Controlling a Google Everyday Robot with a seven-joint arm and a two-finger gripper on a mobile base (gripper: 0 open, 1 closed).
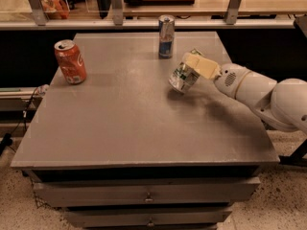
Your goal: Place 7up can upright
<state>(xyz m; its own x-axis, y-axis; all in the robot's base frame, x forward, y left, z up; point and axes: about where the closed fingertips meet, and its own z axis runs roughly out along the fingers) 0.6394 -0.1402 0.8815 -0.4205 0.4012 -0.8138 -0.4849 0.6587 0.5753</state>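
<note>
I read this as a lab or office test bay. There is a grey metal desk (120, 128) with drawers (148, 191) on a speckled floor (14, 210) and a cable (23, 121) trailing at 9 o'clock. At 12 o'clock metal posts (36, 4) stand before a wooden counter (201, 6). My gripper (188, 68) grips the tilted 7up can (180, 79) at 2 o'clock.
</note>
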